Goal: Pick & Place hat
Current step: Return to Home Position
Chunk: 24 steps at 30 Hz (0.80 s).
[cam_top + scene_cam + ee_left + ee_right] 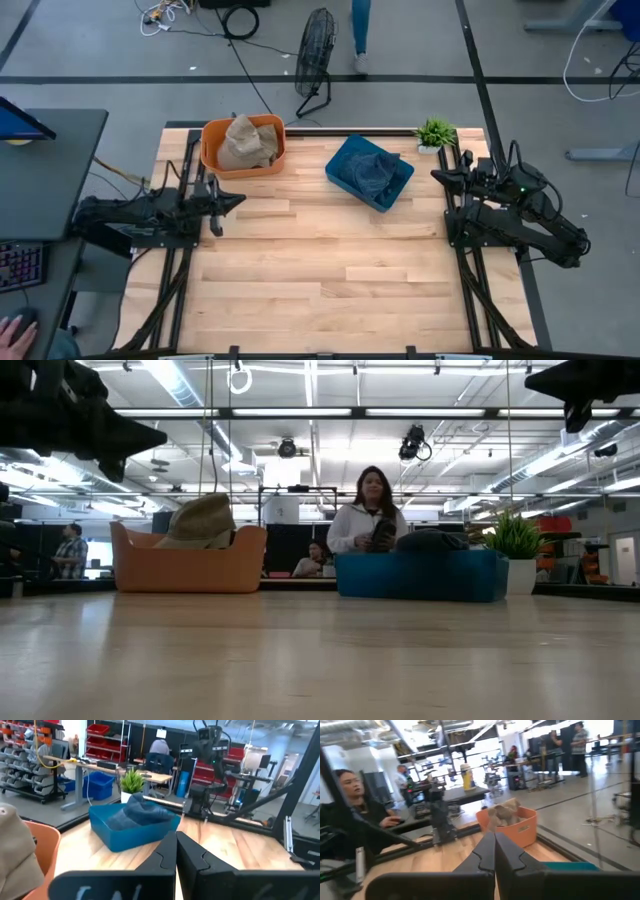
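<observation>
A tan hat point(244, 143) lies in an orange bin point(213, 160) at the table's far left; it also shows in the low view point(200, 520) and the right wrist view point(504, 813). A dark blue hat point(368, 168) lies in a blue bin point(393, 193) at the far middle, also seen in the left wrist view point(142, 812). My left gripper point(238, 201) is shut, raised over the table's left edge, just near of the orange bin. My right gripper point(438, 176) is shut, raised at the right edge, right of the blue bin.
A small potted plant point(435, 133) stands at the far right corner. The wooden table point(320, 270) stretches bare toward its near edge. A fan point(314, 60) stands on the floor beyond the table. A person point(367, 510) stands behind the far edge.
</observation>
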### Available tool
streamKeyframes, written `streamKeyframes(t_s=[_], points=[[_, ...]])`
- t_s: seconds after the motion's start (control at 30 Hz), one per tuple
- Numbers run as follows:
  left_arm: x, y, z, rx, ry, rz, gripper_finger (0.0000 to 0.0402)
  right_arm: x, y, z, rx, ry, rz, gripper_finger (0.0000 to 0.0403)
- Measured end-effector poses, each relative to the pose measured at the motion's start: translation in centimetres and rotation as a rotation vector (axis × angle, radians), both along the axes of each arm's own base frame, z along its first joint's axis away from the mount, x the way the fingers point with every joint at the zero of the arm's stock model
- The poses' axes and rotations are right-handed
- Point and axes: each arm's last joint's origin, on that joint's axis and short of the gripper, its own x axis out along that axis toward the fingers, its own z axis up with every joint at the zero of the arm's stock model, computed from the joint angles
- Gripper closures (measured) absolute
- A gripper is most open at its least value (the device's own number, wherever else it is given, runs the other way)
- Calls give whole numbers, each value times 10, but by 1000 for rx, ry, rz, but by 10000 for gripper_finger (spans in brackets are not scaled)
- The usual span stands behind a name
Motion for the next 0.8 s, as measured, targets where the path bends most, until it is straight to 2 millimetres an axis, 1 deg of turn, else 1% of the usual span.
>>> streamKeyframes(t_s=[0.1,0.37,0.57,0.7,0.8], points=[[1,0,-4,1,17,-1,400,0,1,0,5,-2,32,403],[1,0,-3,4,16,-1,400,2,0,-3,0,-3,41,403],[1,0,-4,4,19,-1,400,15,-5,-17,-29,-52,58,403],[1,0,-4,4,20,-1,399,25,-8,-31,-34,-72,100,403],[1,0,-4,1,20,11,395,30,-10,-45,9,-58,139,403]])
